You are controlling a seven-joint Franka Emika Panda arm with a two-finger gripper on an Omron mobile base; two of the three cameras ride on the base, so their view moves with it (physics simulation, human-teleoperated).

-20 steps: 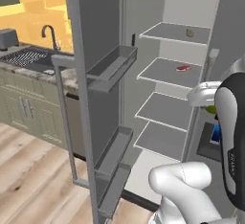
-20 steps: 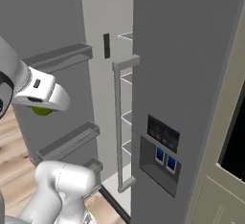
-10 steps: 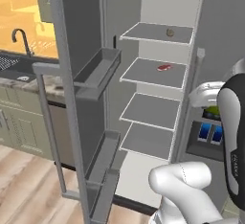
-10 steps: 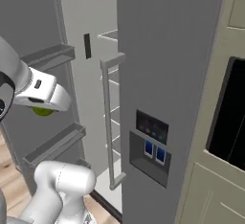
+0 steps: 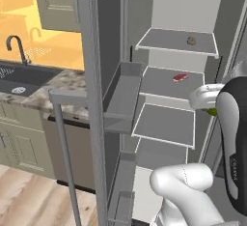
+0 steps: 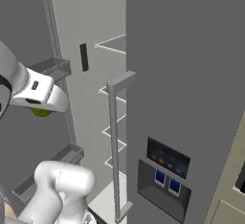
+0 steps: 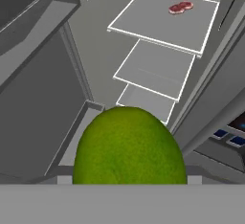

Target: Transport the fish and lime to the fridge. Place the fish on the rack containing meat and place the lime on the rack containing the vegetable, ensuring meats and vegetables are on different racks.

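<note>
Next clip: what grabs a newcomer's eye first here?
The lime, bright green, sits right at the tool in the hand view, looming over the open fridge. Beyond it, the red-pink meat lies on the second shelf, and the brownish vegetable on the top shelf.

- My gripper (image 5: 210, 105) sits at the fridge's (image 5: 169, 75) right edge, a sliver of green lime (image 5: 212, 111) showing under it.
- The meat (image 5: 180, 77) lies on the second shelf (image 5: 159, 82), up and left of my gripper.
- The brown vegetable (image 5: 191, 40) rests on the top shelf (image 5: 164, 41), higher above.
- The open door's bins (image 5: 123, 97) stand further left, the sink (image 5: 19, 75) beyond them.
</note>
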